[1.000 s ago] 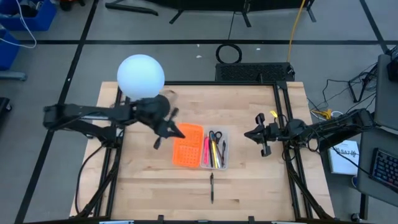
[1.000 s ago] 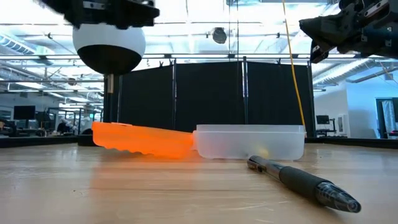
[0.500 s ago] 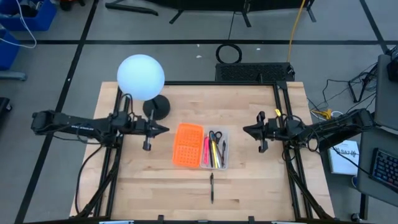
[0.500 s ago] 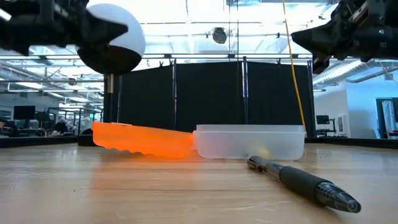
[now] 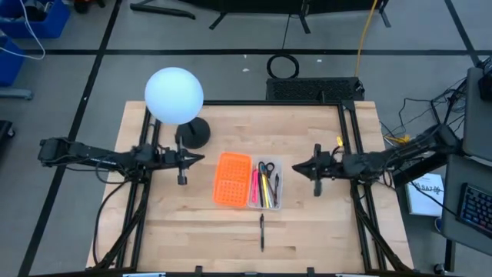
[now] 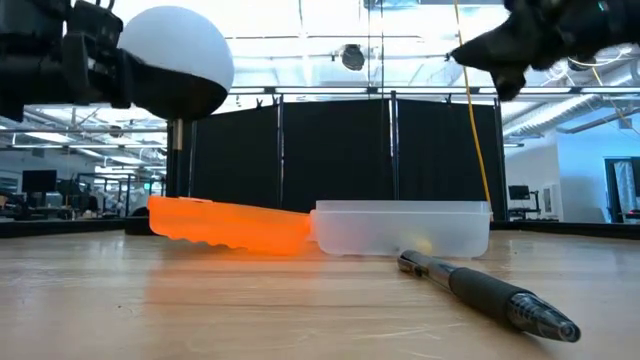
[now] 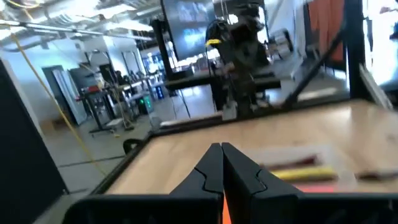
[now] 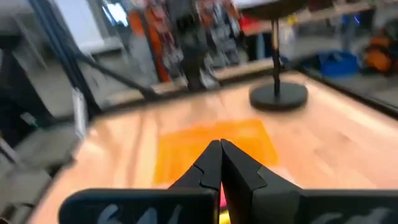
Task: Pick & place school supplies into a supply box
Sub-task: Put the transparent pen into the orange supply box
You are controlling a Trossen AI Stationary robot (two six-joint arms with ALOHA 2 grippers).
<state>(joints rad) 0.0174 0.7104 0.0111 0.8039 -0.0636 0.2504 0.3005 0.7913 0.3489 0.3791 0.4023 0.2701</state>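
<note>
The supply box lies open in the middle of the table, its orange half point(image 5: 232, 178) toward the left and its clear tray point(image 5: 266, 185) toward the right. In the tray lie pink, yellow and black pens and small black-handled scissors point(image 5: 266, 168). One black pen point(image 5: 261, 231) lies on the wood near the front edge, also seen in the low view point(image 6: 490, 290). My left gripper point(image 5: 201, 158) hovers shut and level, left of the orange half. My right gripper point(image 5: 295, 167) hovers shut, right of the tray. Both point at the box and hold nothing.
A white globe lamp point(image 5: 174, 95) stands on a black round base point(image 5: 194, 133) at the far left, just behind my left arm. Black frame rails point(image 5: 350, 138) run along the table's sides. Bare wood lies in front of the box around the loose pen.
My left gripper has drawn back from over the orange half toward the table's left edge, sinking and turning from a downward tilt to level. My right gripper has moved a little toward the box and rolled slightly. Both have stayed shut. The box and pens have not moved.
</note>
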